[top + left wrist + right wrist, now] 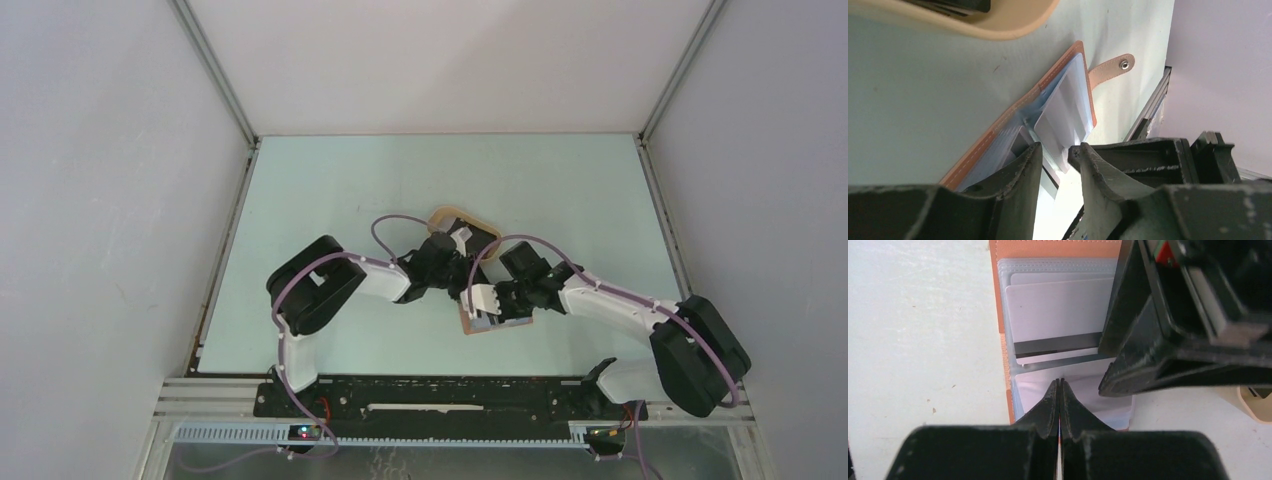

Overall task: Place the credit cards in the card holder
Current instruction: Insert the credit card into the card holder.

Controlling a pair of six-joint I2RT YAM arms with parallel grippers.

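The card holder (1058, 250) lies open on the table, reddish-brown with light blue pockets, and its snap tab (1113, 67) sticks out. A whitish credit card (1058, 310) with a dark stripe sits partly in an upper pocket. My left gripper (1056, 147) hovers at that card's end, fingers apart, with a white corner between the tips and not pinched. My right gripper (1059, 381) is shut, its tips resting on the lower pocket. In the top view both grippers meet over the card holder (500, 333). Dark cards (958, 5) lie in the beige tray.
The oval beige tray (1013, 22) stands just behind the card holder, under the left arm in the top view (480, 222). White walls enclose the table on three sides. A metal rail (1148, 115) runs along the table's edge.
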